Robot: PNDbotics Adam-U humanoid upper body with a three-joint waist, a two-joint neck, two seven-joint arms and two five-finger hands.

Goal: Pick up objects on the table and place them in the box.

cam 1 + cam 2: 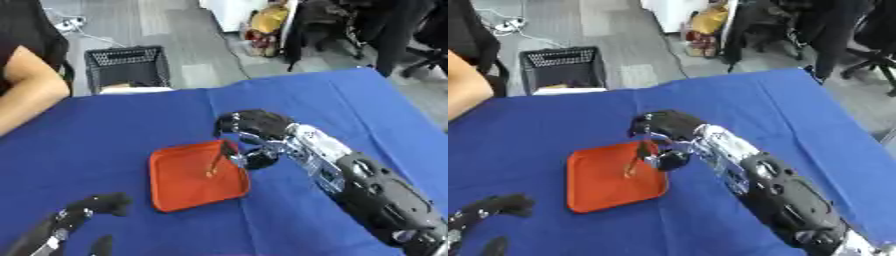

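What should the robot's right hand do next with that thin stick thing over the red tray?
Probably uncurl its fingers and let go. The right hand is at the far right edge of the red tray, fingers curled, and a thin stick-like thing slants down from them with its lower end on or just above the tray floor. The left hand rests near the lower left.

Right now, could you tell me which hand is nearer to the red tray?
Right. The right hand hangs over the red tray's far right corner, fingers curled around something thin. The left hand sits off its near left corner, apart.
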